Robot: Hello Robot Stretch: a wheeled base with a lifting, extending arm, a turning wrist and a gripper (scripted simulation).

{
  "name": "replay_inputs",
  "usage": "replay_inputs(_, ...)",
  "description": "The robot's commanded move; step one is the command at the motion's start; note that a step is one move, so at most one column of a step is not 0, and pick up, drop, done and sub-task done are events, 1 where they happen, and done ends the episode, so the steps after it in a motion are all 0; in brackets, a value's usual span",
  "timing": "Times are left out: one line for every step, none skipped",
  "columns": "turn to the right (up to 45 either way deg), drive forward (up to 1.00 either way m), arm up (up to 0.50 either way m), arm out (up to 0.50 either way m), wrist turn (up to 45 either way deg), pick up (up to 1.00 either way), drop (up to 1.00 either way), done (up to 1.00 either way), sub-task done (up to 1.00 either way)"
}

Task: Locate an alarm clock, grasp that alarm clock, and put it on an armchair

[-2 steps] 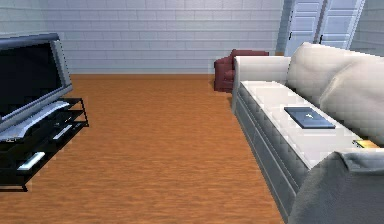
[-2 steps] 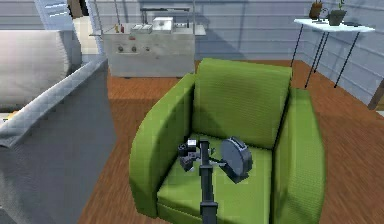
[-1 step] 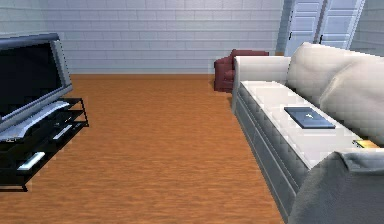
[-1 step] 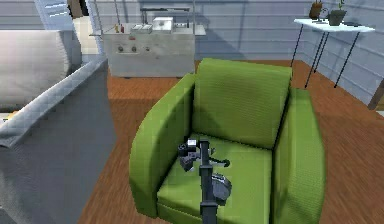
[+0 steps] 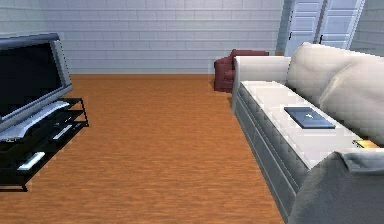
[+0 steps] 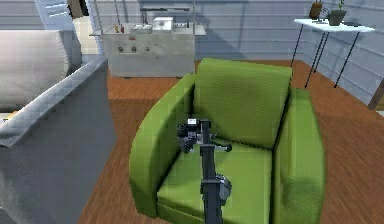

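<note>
Arm (image 6: 208,170) is hanging over the green armchair (image 6: 245,100) seat, end effector (image 6: 187,138) sitting before the backrest. Cannot tell whether it is grasping the alarm clock. Placement judged pending.

Two armchairs (image 6: 240,110) (image 5: 226,70), one sofa (image 5: 270,105), one television (image 5: 30,80)

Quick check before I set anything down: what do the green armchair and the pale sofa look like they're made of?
Green armchair: looks like matte fabric upholstery, with soft rounded padded arms and no shine. Pale sofa: probably smooth off-white fabric or leatherette. It has puffy cushions with seam lines, and its faint sheen leaves the material open.
</note>
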Motion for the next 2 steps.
replay_inputs(0.0, 0.00, 0.00, -0.08, 0.0, 0.00, 0.00, 0.00, 0.00)
replay_inputs(0.0, 0.00, 0.00, 0.00, 0.0, 0.00, 0.00, 1.00, 0.00)
